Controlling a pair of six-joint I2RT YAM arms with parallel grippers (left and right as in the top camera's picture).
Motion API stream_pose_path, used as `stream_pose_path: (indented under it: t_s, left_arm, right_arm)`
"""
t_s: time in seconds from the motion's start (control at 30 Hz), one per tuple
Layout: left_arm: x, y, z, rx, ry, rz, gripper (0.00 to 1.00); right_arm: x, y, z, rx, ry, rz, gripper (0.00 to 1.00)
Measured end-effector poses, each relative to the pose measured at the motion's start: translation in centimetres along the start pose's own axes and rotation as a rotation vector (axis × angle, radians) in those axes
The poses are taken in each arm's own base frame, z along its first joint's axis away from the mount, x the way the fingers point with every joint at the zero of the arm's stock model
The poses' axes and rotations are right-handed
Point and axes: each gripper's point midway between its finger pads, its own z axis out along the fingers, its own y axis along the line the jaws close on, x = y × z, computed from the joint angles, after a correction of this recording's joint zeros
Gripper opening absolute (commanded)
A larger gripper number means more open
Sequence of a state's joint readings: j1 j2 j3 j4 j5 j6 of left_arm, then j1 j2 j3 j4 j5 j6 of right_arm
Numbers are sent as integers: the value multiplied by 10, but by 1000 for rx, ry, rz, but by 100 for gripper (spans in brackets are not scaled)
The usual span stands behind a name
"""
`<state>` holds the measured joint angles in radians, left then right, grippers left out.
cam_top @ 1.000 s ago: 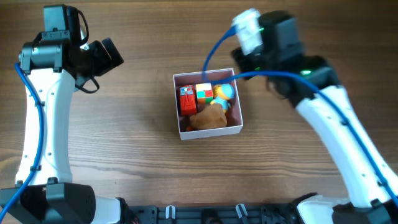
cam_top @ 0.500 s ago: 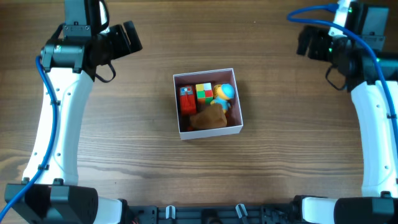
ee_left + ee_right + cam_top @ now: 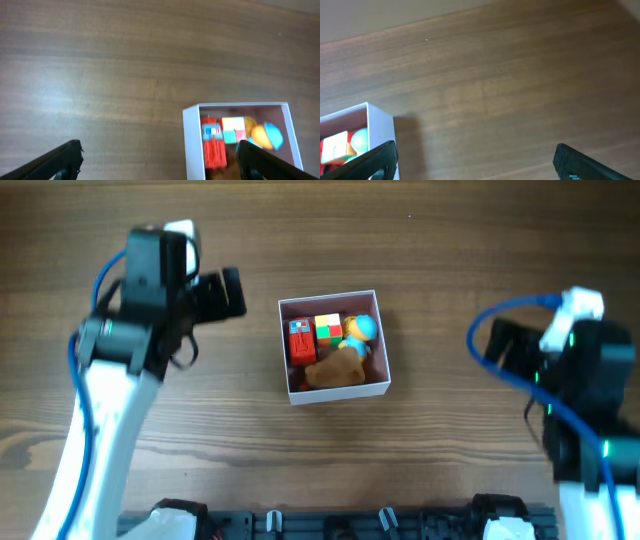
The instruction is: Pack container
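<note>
Wooden table (image 3: 200,430) holds one container (image 3: 340,392) with four toys (image 3: 328,328).

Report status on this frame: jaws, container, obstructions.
Left jaws open, empty, left of container. Right jaws open, empty, off to its right. Container upright on table, toys inside. Nothing in the way.

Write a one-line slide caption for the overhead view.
Container holding a red block, colour cube, blue-capped figure and brown toy; left tool and right tool open, clear on either side.
</note>
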<state>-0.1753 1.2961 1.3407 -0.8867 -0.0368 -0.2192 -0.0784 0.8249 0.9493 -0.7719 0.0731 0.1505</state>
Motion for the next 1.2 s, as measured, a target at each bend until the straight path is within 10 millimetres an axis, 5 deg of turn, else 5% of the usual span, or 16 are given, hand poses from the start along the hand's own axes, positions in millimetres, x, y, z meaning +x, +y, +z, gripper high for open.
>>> stream_pose_path:
  t_s: [0.17,0.3,0.47,1.2]
  left_arm:
    - [37,13,-29,38,-142,-14,100]
    - [59,22,-53,74,-287,-24,100]
    - [80,34,-56,40,-293,-31,100]
    - [99,41,-50,6,-215,-28,100]
  right_arm:
    - [45,-12,-26,10,-53,28,100]
    - [48,-17,-42,17,-137,51,100]
    - [49,-19,-42,27,-143,54,100]
    - [47,-12,-46,-20,-174,39,100]
